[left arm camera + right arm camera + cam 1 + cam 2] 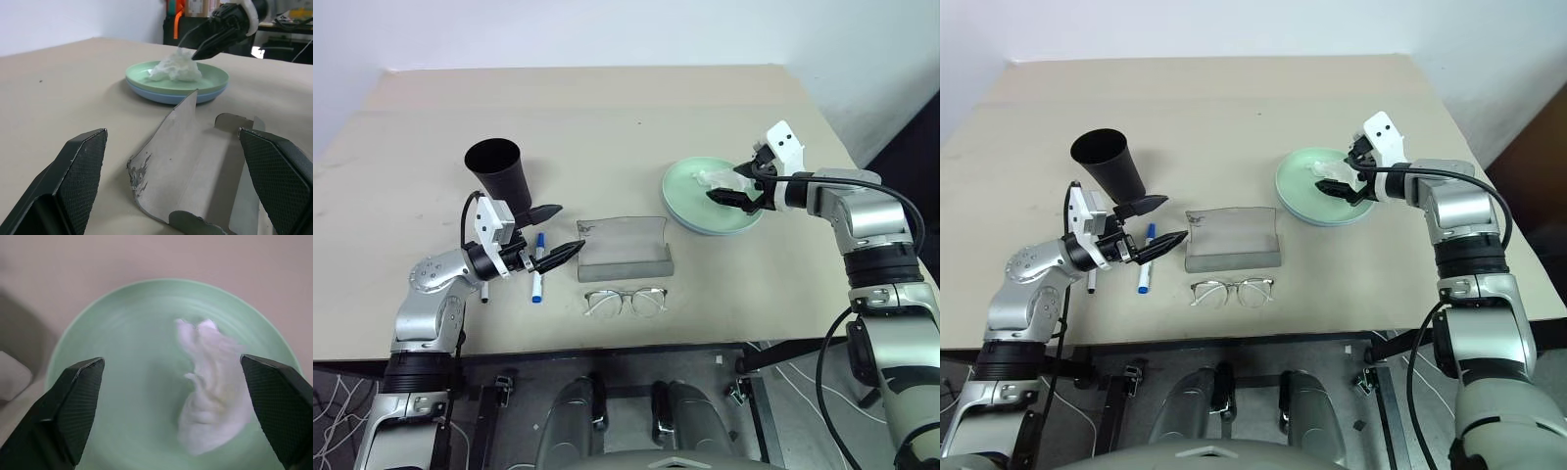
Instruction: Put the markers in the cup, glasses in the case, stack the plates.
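The pale mint green plate [690, 211] sits on top of the light blue plate [164, 96] at the table's right. A crumpled white paper wad [715, 177] lies on the green plate. My right gripper [722, 182] hovers open just over the wad, holding nothing. The grey case [625, 248] lies open in the middle, with the glasses [625, 301] on the table in front of it. The black cup [497, 168] stands upright at the left. My left gripper [558, 232] is open and empty between cup and case, above the blue-capped marker [538, 269]. A dark marker [485, 292] lies under the left wrist.
The beige table's back half [607, 108] is bare. The table's front edge runs just below the glasses. Beyond its right edge is dark floor.
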Tool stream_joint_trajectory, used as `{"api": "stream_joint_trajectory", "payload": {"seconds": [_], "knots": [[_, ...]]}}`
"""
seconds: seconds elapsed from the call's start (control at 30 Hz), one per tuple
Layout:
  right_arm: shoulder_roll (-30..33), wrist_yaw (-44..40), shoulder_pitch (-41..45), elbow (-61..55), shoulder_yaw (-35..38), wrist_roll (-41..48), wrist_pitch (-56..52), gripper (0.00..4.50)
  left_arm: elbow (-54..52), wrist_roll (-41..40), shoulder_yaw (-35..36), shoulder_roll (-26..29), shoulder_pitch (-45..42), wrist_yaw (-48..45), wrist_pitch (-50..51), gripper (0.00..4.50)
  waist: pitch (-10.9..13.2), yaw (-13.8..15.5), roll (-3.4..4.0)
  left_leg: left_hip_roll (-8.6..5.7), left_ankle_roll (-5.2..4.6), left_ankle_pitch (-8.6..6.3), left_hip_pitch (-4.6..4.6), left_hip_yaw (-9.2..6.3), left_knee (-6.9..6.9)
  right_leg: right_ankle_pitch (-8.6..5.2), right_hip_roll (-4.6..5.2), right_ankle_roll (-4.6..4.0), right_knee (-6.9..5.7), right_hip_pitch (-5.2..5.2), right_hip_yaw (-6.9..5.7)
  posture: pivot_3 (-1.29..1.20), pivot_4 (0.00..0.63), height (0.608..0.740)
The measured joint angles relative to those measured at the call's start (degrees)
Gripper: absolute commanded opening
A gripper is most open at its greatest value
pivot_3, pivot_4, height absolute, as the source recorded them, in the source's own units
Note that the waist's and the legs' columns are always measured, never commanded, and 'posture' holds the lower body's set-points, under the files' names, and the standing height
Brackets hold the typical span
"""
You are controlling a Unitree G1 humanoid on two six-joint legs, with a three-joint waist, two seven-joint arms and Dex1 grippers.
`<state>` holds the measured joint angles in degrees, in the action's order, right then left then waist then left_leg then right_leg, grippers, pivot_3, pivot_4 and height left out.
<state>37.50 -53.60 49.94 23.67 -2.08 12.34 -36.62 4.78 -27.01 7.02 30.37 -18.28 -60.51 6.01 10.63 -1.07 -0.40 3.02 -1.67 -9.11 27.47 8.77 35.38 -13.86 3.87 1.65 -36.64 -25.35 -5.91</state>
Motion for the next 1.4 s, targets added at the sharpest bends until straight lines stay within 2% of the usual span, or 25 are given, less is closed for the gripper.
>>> {"api": "stream_joint_trajectory", "payload": {"seconds": [0.27, 0.47, 0.83, 1.4], "knots": [[2.37, -14.33, 0.29, -14.54, -1.66, 12.68, -16.03, 4.48, 0.02, 0.02, 1.05, 0.43, 0.76, -0.03, -0.3, 4.5, 0.0, 0.0, 0.01, 0.03, 0.0, -0.01, -0.01, 0.0, 0.0, -0.01, 0.02, -0.03, -0.01, -0.05, 0.01, 0.0, 0.15, 0.715], [0.77, -21.27, 3.21, -17.35, -10.53, 15.53, -20.47, 4.48, 0.04, 0.05, 1.04, 0.22, 0.85, 0.36, -0.39, 4.5, 0.0, -0.04, 0.01, 0.01, 0.0, -0.02, -0.02, 0.06, -0.15, 0.01, 0.11, -0.06, 0.01, -0.25, 0.0, 0.0, 0.15, 0.715], [-1.75, -30.75, 7.06, -18.66, -29.84, 12.71, -21.61, 4.48, 0.04, 0.11, 0.88, -0.68, 0.84, 0.75, -0.39, 4.5, -0.01, 0.01, 0.0, -0.08, 0.0, -0.03, 0.05, 0.4, -0.19, 0.02, 0.39, -0.04, 0.04, -0.39, 0.01, 0.0, 0.15, 0.715], [-5.8, -32.76, 9.1, -14.28, -37.38, 5.73, -17.74, 4.48, -0.53, 0.24, 0.44, -1.68, 1.76, 1.37, -0.42, 4.5, -0.01, 0.02, -0.01, -0.1, 0.0, -0.03, 0.09, 0.54, -0.28, 0.03, 0.53, -0.03, 0.02, -0.51, -0.07, 0.0, 0.15, 0.715]]}}
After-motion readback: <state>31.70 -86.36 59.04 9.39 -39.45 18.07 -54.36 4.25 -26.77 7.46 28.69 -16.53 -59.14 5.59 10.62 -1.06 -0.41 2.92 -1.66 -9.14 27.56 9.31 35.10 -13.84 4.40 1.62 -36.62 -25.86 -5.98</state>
